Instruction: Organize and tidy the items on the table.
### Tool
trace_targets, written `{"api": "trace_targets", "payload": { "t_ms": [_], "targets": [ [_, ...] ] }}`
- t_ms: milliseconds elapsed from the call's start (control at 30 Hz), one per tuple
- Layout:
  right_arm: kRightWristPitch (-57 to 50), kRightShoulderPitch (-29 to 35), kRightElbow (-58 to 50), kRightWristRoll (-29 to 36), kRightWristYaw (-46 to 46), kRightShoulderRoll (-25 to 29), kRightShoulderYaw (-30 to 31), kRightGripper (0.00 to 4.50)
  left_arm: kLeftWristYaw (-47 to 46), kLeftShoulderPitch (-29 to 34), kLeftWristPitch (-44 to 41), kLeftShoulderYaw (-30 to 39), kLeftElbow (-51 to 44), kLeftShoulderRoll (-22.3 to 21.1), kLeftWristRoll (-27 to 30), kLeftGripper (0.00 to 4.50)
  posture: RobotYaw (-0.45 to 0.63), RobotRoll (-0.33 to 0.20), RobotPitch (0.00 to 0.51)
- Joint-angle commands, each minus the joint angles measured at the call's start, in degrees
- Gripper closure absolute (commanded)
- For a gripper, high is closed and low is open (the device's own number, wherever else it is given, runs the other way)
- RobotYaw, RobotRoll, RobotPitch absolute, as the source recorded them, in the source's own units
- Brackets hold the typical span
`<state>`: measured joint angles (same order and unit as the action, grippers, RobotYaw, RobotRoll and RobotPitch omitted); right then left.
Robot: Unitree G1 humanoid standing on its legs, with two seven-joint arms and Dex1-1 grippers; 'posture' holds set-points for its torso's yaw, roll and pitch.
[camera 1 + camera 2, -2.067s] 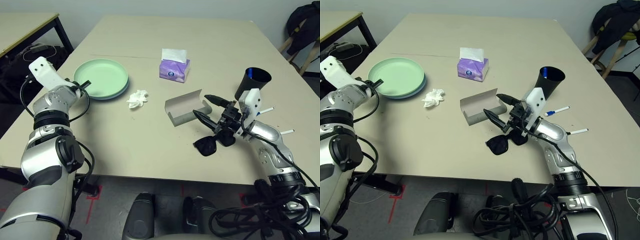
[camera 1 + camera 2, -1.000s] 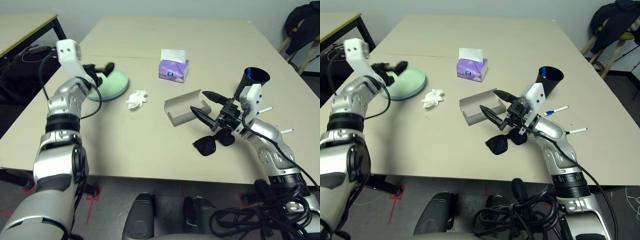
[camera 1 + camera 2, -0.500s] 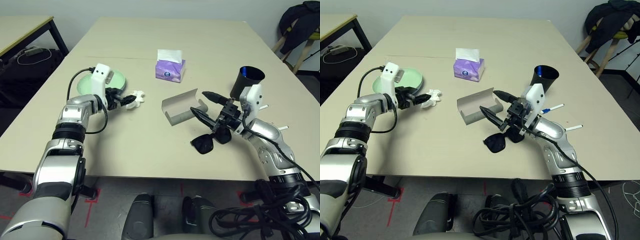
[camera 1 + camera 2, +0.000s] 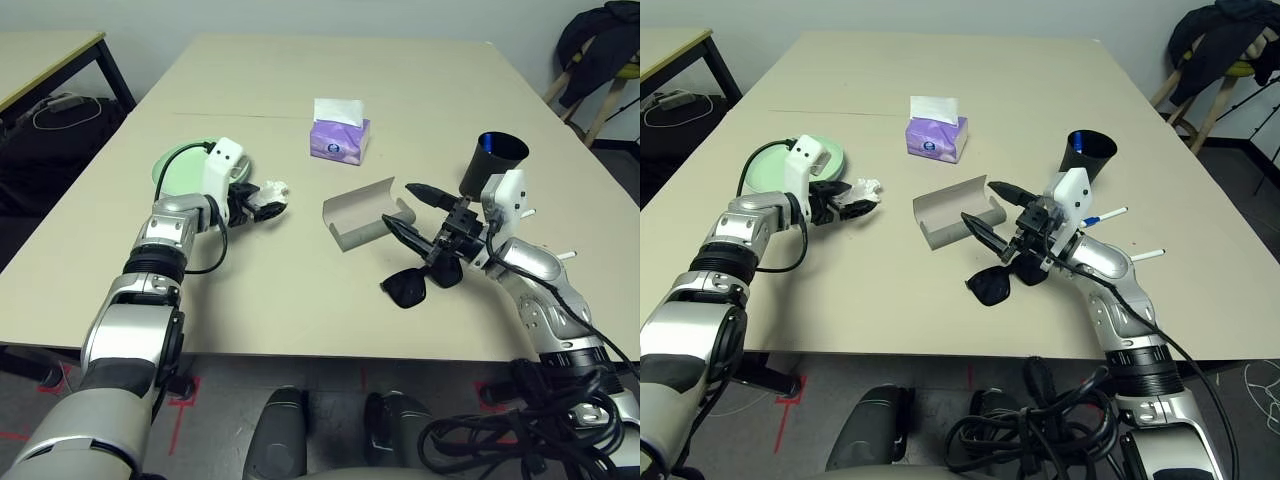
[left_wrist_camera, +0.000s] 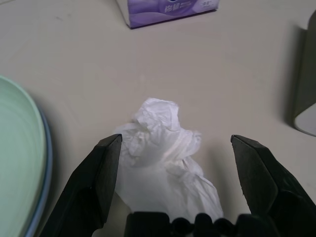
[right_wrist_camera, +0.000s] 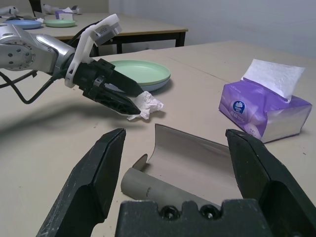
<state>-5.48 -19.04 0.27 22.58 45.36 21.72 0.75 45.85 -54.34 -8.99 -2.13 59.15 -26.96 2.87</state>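
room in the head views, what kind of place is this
Probably an office or lab workroom: a large beige table, a second black-legged desk beside it, loose cables on the floor and a chair with dark clothing draped over it.

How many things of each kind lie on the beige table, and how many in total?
Plates: 2, stacked
Tissue wad: 1
Tissue box: 1
Glasses case: 1, open
Sunglasses: 1
Cup: 1
Pens: 2
Total: 9

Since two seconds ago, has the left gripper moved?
Yes. The left gripper swung from the left edge of the pale-green round plate across it to the crumpled white tissue wad, fingers open around it.
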Motion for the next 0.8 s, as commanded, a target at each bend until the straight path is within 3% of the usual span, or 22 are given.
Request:
{"api": "trace_targets", "payload": {
  "t_ms": [33,267,300,400,667,700,800],
  "targets": [
    [0.0,0.4,-0.9,0.2,-0.1,0.0,-0.8,0.0,-3.2,-1.9,2.4,-0.2,3.0,0.9,-2.1,0.03,0.14,0.0,0.066],
    [-0.1,0.2,-1.2,0.3,-0.5,-0.2,-0.9,0.0,-3.6,-3.2,2.5,-0.8,5.8,1.5,-3.6,0.03,0.13,0.0,0.066],
    [-0.1,0.2,-1.1,0.3,-0.5,-0.2,-1.0,0.0,-3.6,-3.3,2.8,-0.9,6.0,1.5,-4.0,0.19,0.13,0.0,0.065],
    [0.0,0.0,-1.0,0.4,-0.6,-0.3,-1.1,0.0,-3.1,-3.5,1.8,-0.9,6.5,1.5,-4.4,1.0,0.13,0.0,0.064],
    [0.0,-0.2,-1.0,0.3,-0.8,-0.5,-0.9,0.0,-0.8,-3.2,-0.1,-0.7,5.9,1.8,-4.6,4.2,0.13,0.0,0.062],
    [0.0,-0.2,-1.0,0.3,-0.8,-0.5,-0.9,0.0,-0.2,-3.2,-0.4,-0.6,5.6,1.8,-4.4,4.46,0.13,0.0,0.062],
    [0.1,-0.3,-0.9,0.3,-0.8,-0.5,-0.9,0.0,1.4,-3.3,-1.6,-0.2,4.6,1.9,-3.8,4.46,0.13,0.0,0.06]
  ]
}}
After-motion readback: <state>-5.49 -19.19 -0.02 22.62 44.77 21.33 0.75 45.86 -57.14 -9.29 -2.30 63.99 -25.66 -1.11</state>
